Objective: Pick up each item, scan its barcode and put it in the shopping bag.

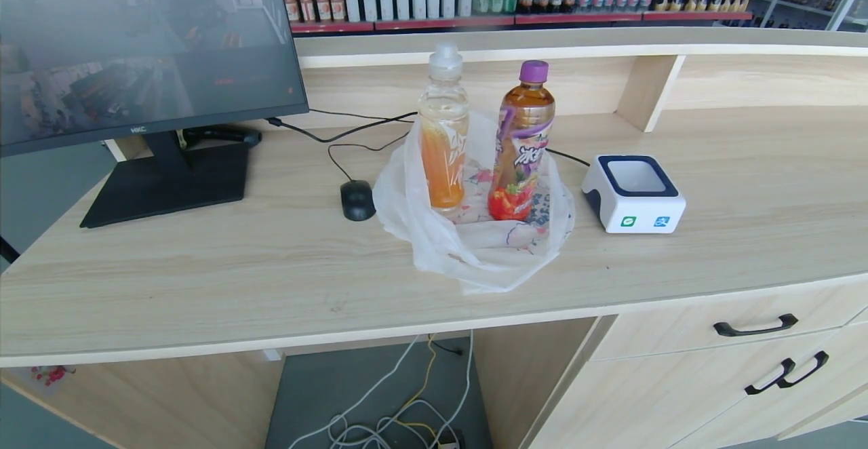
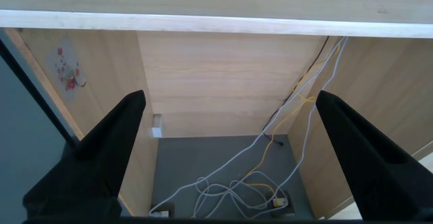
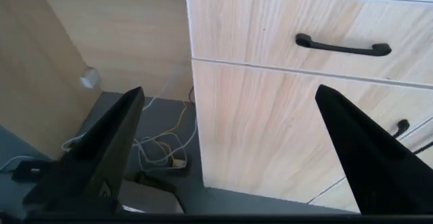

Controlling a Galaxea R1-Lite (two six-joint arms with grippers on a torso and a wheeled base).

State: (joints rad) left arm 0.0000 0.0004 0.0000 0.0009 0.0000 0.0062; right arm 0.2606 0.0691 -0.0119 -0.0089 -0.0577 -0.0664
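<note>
Seemingly the final step is reached: at frame centre a clear-capped bottle of orange drink (image 1: 443, 144) and a purple-capped tea bottle (image 1: 521, 154) are seen standing upright in the white plastic shopping bag (image 1: 475, 256), left of the white box scanner (image 1: 634, 194). The left gripper (image 2: 230, 95) and right gripper (image 3: 230, 88) are held below the counter, jaws apart. Nothing more than checking is judged necessary.

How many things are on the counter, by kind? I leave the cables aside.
Bottles: 2, white-capped bottle and purple-capped bottle
Shopping bag: 1
Scanner: 1
Mouse: 1
Monitor: 1
Dark object behind the monitor stand, kind unclear: 1
Total: 7
</note>
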